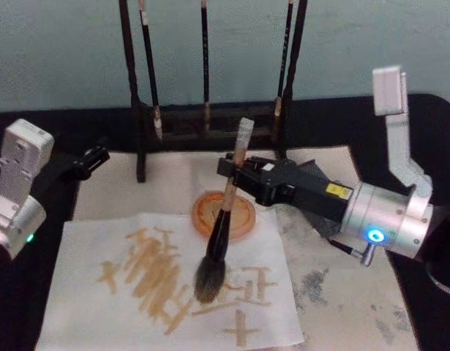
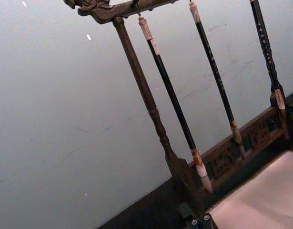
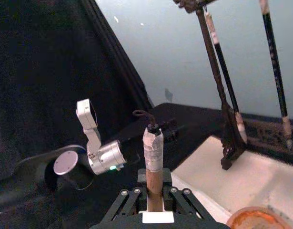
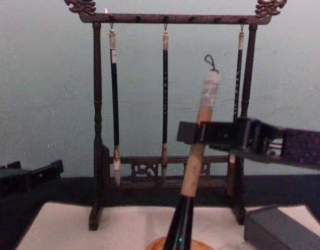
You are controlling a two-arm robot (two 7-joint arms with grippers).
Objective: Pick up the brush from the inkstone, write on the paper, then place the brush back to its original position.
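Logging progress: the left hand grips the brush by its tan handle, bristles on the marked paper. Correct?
No: in the head view the right hand grips the brush by its tan handle, bristles on the marked paper. The left hand idles at left.

Rear: dark wooden brush rack (image 1: 181,121) with three thin hanging brushes (image 1: 205,58) closes off the back edge.
Centre: round orange inkstone dish (image 1: 248,212); above it, right gripper (image 1: 230,170) clamped on the tilted tan-handled brush (image 1: 219,232).
Open: left half of the off-white paper sheet (image 1: 71,307); speckled grey mat (image 1: 342,292), front right.

Tan strokes (image 1: 148,274) mark the off-white paper (image 1: 93,241); inkstone (image 1: 206,213) orange, brush (image 1: 222,230) black-and-tan.
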